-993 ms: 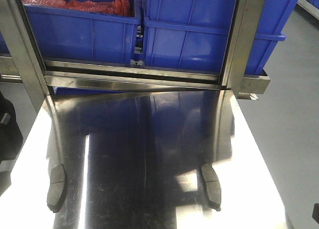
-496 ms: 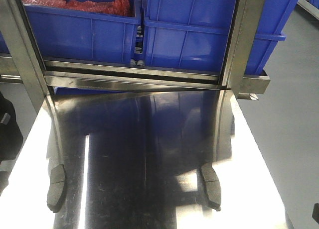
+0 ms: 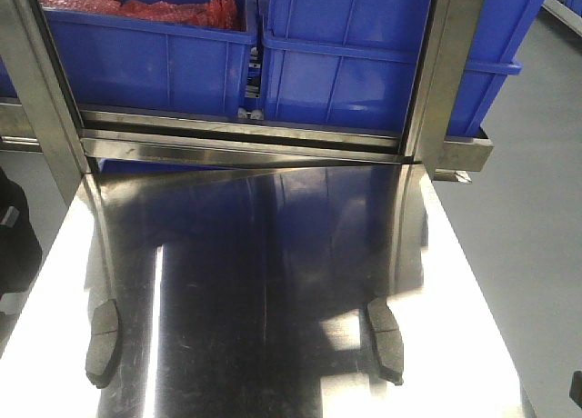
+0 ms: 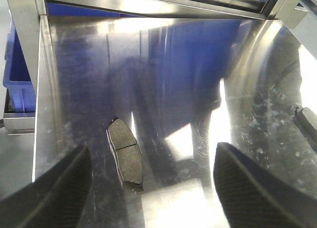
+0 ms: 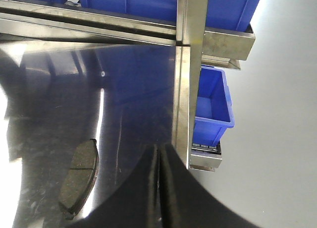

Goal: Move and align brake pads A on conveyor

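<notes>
Left claw (image 4: 152, 153): released; my two dark fingers (image 4: 49, 198) are spread wide at 7 and 5 o'clock of the wrist view and grip nothing.
Right claw (image 5: 159, 153): clenched; the two fingers are pressed flat together with nothing between them.
Left pad (image 3: 102, 343): lies flat on the steel table (image 3: 273, 254) at 7 o'clock in the front view. From my left wrist it sits between my spread fingers, nearer the left one and touching neither.
Right pad (image 3: 385, 339): lies flat on the same table at 5 o'clock in the front view, well apart from the left pad. From my right wrist it is at 8 o'clock of my closed fingertips, not touching them.
Pad look: dark grey, oblong, slightly curved, with a thin groove across the middle.
Blue bins (image 3: 346, 54): stand at 12 o'clock on a shelf behind the table; the left one holds something red (image 3: 136, 4).
Steel posts (image 3: 446, 73): upright at 10 and 2 o'clock, mirrored in the shiny tabletop.
</notes>
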